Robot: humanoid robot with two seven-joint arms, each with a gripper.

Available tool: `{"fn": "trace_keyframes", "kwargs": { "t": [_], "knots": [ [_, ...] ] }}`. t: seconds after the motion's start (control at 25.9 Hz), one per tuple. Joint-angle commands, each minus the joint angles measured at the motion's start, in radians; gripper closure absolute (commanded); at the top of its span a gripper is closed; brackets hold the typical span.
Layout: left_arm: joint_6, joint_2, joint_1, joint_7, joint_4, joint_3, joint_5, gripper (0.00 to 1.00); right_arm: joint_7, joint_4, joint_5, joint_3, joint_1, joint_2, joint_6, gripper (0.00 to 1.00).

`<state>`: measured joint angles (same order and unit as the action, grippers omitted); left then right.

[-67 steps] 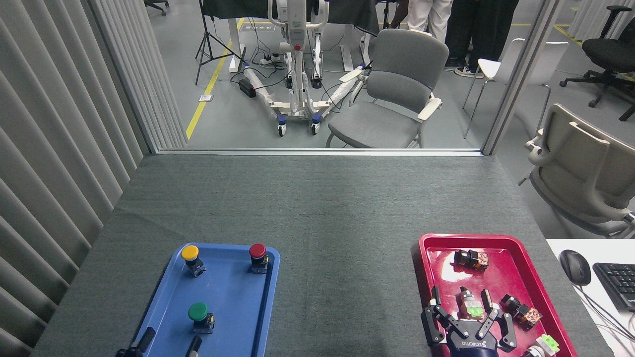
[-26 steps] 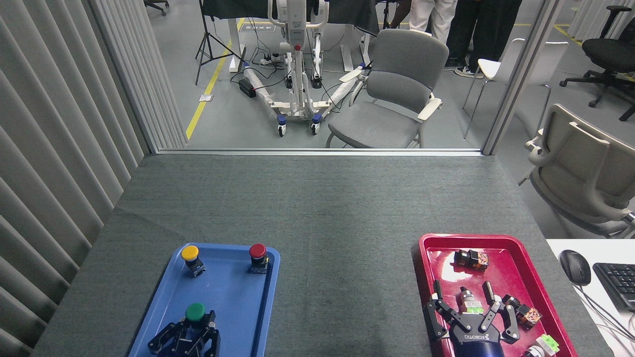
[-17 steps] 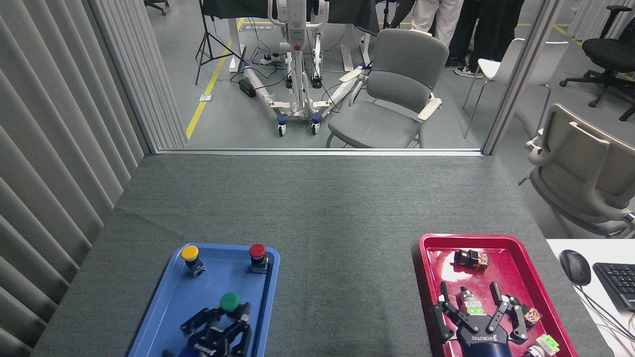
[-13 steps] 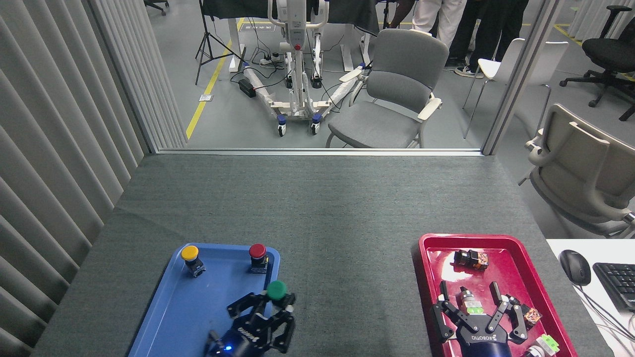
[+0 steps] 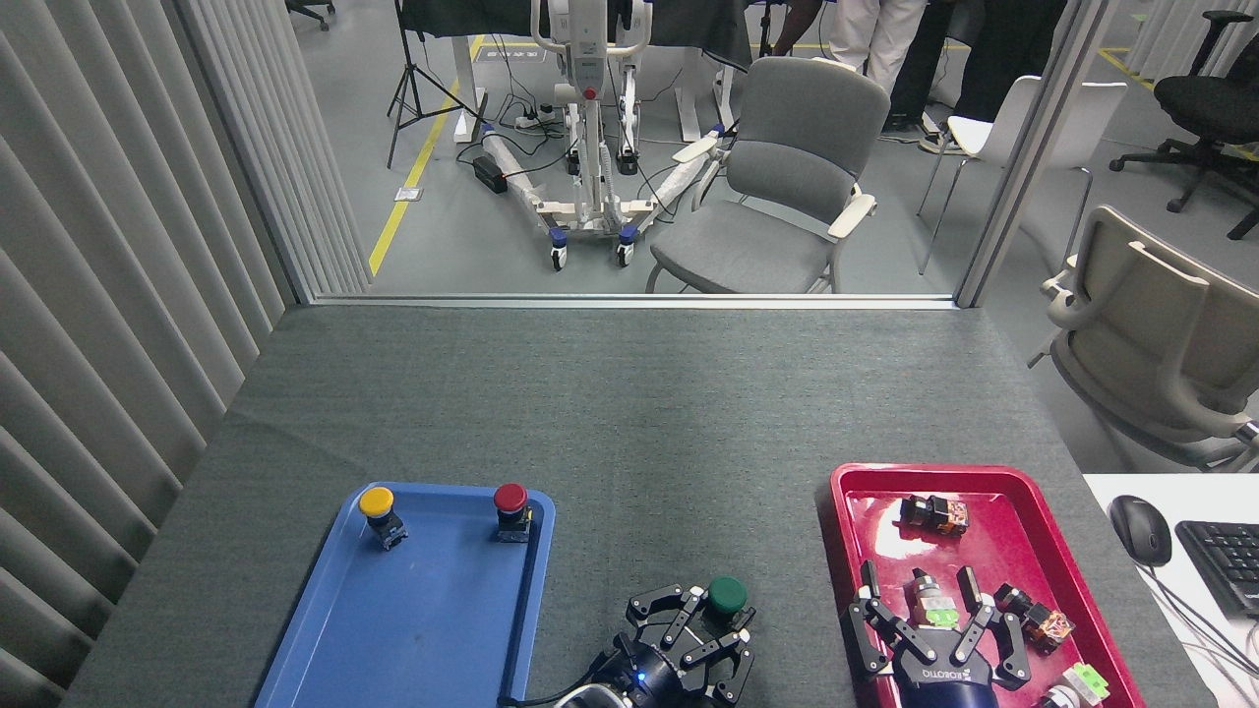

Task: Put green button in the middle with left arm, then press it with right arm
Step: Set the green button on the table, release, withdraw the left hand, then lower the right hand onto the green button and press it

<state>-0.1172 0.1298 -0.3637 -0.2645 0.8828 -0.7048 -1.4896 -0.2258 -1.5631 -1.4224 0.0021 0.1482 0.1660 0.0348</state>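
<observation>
- Green button sits clamped in my left gripper, its domed cap showing above the fingers, over the bare grey felt between the two trays.
- Whether its base already touches the cloth I cannot tell from this angle; the fingers hide the switch body.
- My left gripper comes in low from the bottom edge and grips the body below the cap, which leaves the cap free and facing up, ready for pressing.
- The middle is plain tabletop, and the button hangs over its near part, closer to the red tray than to the blue tray.
- The blue tray holds only the yellow button and the red button, both upright at its far end, well apart from my carried button.
- My right gripper has its fingers spread, grasping nothing, poised above the red tray with a small green-and-white part lying between its fingers.
- I judge the placing step nearly finished: set the button down upright, let go, then pull the left arm aside so the right one has room to press.
</observation>
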Motion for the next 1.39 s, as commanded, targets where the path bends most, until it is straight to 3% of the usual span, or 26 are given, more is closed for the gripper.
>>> {"fn": "trace_keyframes", "kwargs": {
  "t": [0.0,0.15,0.23,0.27,0.31,0.35,0.62,0.73,0.81,0.89,0.97,1.08,1.12,1.2,1.35],
  "knots": [
    [0.013,0.008,-0.012,-0.002,-0.039,-0.012,-0.006,0.98,0.000,0.001,0.008,0.003,0.005,0.000,0.001,0.00],
    [0.021,0.007,-0.011,-0.007,-0.070,-0.012,-0.003,0.95,-0.007,-0.003,0.008,0.010,0.007,-0.002,0.001,0.00],
    [0.039,0.007,-0.011,-0.012,-0.070,-0.010,0.003,0.83,-0.003,-0.002,0.008,0.010,0.005,0.003,-0.001,0.00],
    [0.047,0.007,-0.011,-0.012,-0.070,-0.010,0.005,0.70,-0.003,-0.002,0.008,0.010,0.005,0.004,-0.001,0.00],
    [0.045,0.008,-0.011,-0.012,-0.065,-0.012,0.005,0.42,-0.003,-0.002,0.008,0.010,0.007,0.006,-0.001,0.00],
    [0.050,0.008,-0.011,-0.012,-0.065,-0.008,0.006,0.00,-0.003,-0.002,0.008,0.010,0.008,0.004,-0.003,0.00],
    [0.034,0.005,0.015,-0.012,-0.030,-0.012,0.003,0.00,-0.010,0.003,0.000,0.050,0.011,0.001,-0.032,0.00],
    [0.039,-0.016,0.083,0.001,0.123,-0.004,0.006,0.00,-0.017,0.024,0.000,0.127,0.001,0.004,-0.026,0.02],
    [0.051,-0.101,0.144,0.007,0.265,0.016,0.012,0.00,-0.030,0.051,-0.001,0.194,-0.026,0.003,-0.018,0.14],
    [0.050,-0.177,0.203,0.008,0.393,0.108,0.051,0.00,-0.036,0.061,-0.001,0.271,-0.058,0.001,0.007,0.31],
    [0.037,-0.236,0.301,0.008,0.507,0.219,0.095,0.00,-0.032,0.067,-0.001,0.325,-0.073,-0.005,0.027,0.50],
    [0.037,-0.320,0.431,0.007,0.667,0.378,0.114,0.00,-0.029,0.133,-0.003,0.386,-0.128,-0.025,0.028,0.88],
    [0.036,-0.337,0.476,0.007,0.703,0.433,0.115,0.00,-0.027,0.161,-0.003,0.404,-0.147,-0.031,0.028,0.94],
    [0.027,-0.357,0.531,0.007,0.734,0.522,0.115,0.00,-0.026,0.192,-0.003,0.437,-0.164,-0.033,0.028,1.00],
    [-0.056,-0.377,0.546,0.004,0.693,0.617,0.124,0.00,0.003,0.242,-0.012,0.452,-0.165,-0.049,0.025,1.00]
  ]
}}
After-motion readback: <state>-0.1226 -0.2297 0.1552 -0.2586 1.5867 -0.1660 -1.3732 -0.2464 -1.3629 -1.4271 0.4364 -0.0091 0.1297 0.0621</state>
